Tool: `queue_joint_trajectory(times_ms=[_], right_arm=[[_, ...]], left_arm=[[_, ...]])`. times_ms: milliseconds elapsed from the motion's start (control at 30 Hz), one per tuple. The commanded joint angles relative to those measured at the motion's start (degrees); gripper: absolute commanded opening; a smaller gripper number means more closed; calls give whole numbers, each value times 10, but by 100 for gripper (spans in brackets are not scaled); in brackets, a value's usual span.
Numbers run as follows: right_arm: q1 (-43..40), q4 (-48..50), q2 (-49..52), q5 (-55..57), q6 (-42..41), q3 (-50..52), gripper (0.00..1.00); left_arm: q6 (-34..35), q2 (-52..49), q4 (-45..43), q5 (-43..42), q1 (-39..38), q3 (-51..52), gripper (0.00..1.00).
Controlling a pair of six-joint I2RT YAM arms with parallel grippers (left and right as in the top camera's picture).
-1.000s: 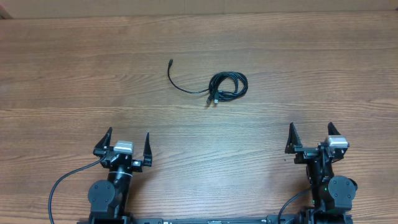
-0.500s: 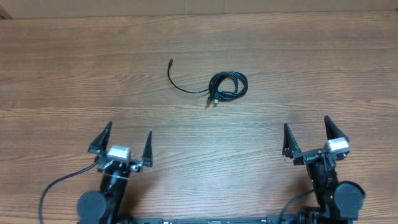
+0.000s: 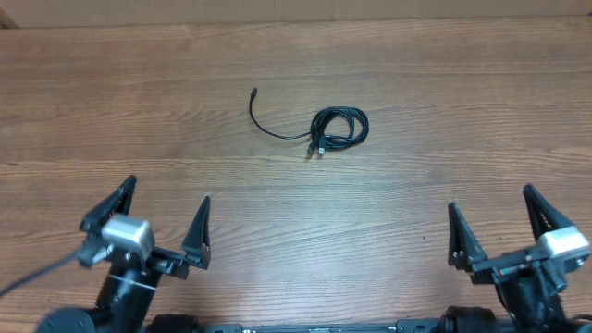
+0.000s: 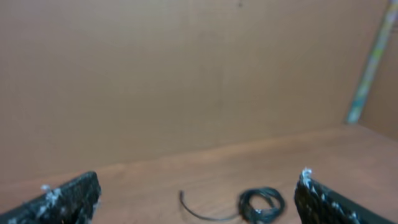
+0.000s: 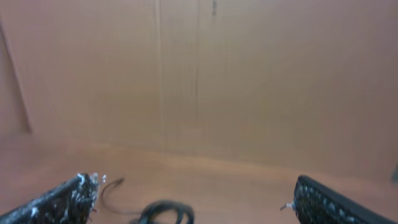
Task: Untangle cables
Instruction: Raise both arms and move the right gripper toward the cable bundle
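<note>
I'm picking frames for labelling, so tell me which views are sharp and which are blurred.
Overhead: sharp and evenly lit, the cables crisp on the wooden table, no glare. Left wrist: soft and hazy, the cables a dark smudge. Right wrist: even blurrier, reddish cast, the cables barely readable at the bottom edge.

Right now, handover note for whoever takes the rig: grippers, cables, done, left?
Left gripper: open, empty, low at the near edge of the table.
Right gripper: open, empty, also at the near edge.
Cables: one small coiled bundle mid-table, with a loose tail curving out toward the left arm's side. Neither arm is near it.
Done: nothing, the bundle is untouched.
Left: reach in, grasp, pull the loops apart.
</note>
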State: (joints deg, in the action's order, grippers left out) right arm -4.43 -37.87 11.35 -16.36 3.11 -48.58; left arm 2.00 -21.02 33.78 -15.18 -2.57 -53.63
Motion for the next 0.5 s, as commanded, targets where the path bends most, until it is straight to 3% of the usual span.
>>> queue_joint_trajectory(times_ms=[0, 200, 267, 467], right_arm=[[-1, -91, 61, -3, -1, -123, 100], [0, -343, 158, -30, -1, -335, 100], [1, -382, 167, -60, -1, -378, 100], [1, -429, 167, -176, -1, -433, 100]], left_arm=[[30, -60, 54, -58, 3, -101, 100], [34, -117, 162, -179, 3, -199, 99], [31, -116, 195, -234, 3, -199, 99], [49, -116, 238, -264, 3, -199, 100]])
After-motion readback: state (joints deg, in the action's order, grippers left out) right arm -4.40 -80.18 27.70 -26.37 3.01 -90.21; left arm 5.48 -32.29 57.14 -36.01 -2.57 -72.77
